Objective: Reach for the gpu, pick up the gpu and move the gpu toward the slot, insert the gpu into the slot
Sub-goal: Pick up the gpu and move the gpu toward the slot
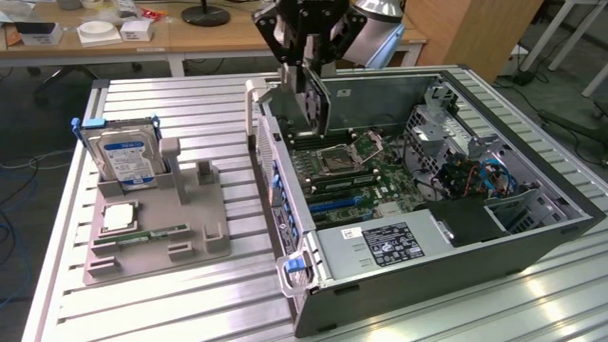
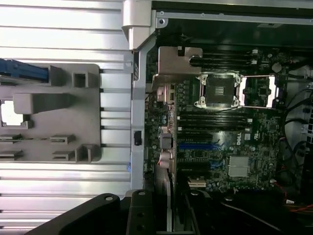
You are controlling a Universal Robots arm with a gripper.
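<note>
My gripper [image 1: 306, 68] hangs over the open computer case [image 1: 532, 246], shut on the gpu [image 1: 306, 103]. The gpu is a dark flat card with a metal bracket, held on edge high above the motherboard [image 1: 366, 174], close to the case wall on the exterior view's left. In the wrist view the gpu [image 2: 178, 61] is seen edge-on, its grey bracket over the board beside the CPU socket [image 2: 220, 90]. My gripper [image 2: 166, 218] has a dark finger on each side of the card. The blue slots [image 1: 332, 203] [image 2: 195, 146] lie on the board, below and nearer than the card.
A grey fixture [image 1: 190, 235] on the slatted metal table holds a blue-labelled hard drive [image 1: 128, 157], a CPU chip [image 1: 119, 216] and a green memory stick [image 1: 142, 235]. Inside the case are a power supply [image 1: 380, 246] and a tangle of cables [image 1: 470, 178].
</note>
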